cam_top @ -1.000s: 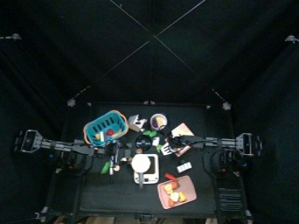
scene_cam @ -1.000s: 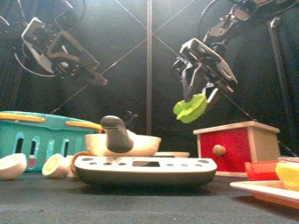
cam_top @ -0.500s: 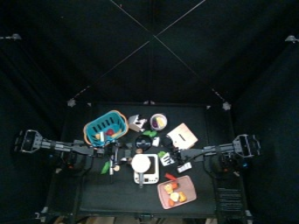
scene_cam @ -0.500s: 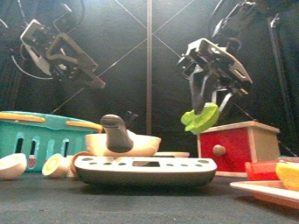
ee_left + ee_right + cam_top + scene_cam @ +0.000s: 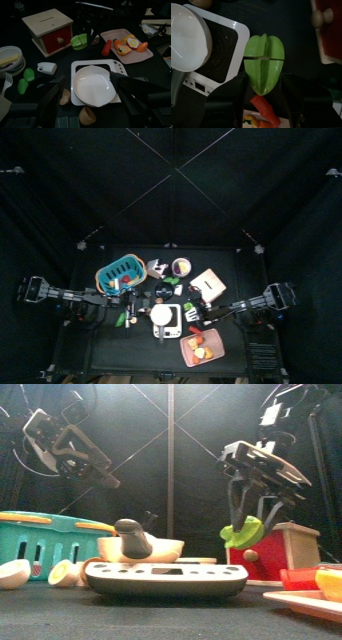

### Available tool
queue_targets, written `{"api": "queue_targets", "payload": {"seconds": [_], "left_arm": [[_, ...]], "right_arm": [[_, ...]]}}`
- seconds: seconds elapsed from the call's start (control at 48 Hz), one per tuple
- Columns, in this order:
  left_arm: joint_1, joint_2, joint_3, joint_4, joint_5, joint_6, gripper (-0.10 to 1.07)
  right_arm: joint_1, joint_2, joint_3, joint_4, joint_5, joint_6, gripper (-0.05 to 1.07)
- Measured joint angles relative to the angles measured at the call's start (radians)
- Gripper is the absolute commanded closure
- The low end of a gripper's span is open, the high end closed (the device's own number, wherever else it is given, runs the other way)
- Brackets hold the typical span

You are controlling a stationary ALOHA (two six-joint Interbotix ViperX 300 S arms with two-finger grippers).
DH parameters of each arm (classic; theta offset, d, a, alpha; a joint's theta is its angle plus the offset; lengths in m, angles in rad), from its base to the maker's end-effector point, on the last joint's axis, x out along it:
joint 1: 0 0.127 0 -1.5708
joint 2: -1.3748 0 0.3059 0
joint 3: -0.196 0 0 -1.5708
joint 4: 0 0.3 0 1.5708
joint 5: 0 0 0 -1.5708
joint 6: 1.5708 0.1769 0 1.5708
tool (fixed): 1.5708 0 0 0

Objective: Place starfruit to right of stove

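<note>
The starfruit (image 5: 263,62) looks to us like a light, stiff plastic toy with slick ridges, best pinched across its narrow lower end. It hangs low just right of the stove (image 5: 92,84). Our left gripper (image 5: 83,459) hovers spread and empty; our right gripper (image 5: 251,512) pinches the starfruit, jaws fairly wide.

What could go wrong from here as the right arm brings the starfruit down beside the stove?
The starfruit hangs from the right tool by one end only, so it may swing or slip out early. The landing gap is tight: the stove on one side, the wooden box with the red front and the pink tray on the others. A red piece lies there too and might be knocked.
</note>
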State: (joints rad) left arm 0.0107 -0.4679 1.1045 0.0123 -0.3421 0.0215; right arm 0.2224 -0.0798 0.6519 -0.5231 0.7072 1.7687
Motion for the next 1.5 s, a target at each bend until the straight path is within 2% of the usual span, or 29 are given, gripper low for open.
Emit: {"api": "queue_targets", "payload": {"seconds": [0.438,1.229,1.5], "left_arm": [[0.0,0.002,0.002,0.0,0.0,0.0,-0.04],[0.0,0.002,0.005,0.0,0.0,0.0,-0.04],[0.0,0.002,0.008,0.0,0.0,0.0,-0.04]], "right_arm": [[0.026,0.081,-0.014,-0.017,0.049,0.015,0.4],[0.035,0.098,-0.015,-0.02,0.049,0.012,0.05],[0.035,0.098,-0.015,-0.018,0.049,0.012,0.04]]}}
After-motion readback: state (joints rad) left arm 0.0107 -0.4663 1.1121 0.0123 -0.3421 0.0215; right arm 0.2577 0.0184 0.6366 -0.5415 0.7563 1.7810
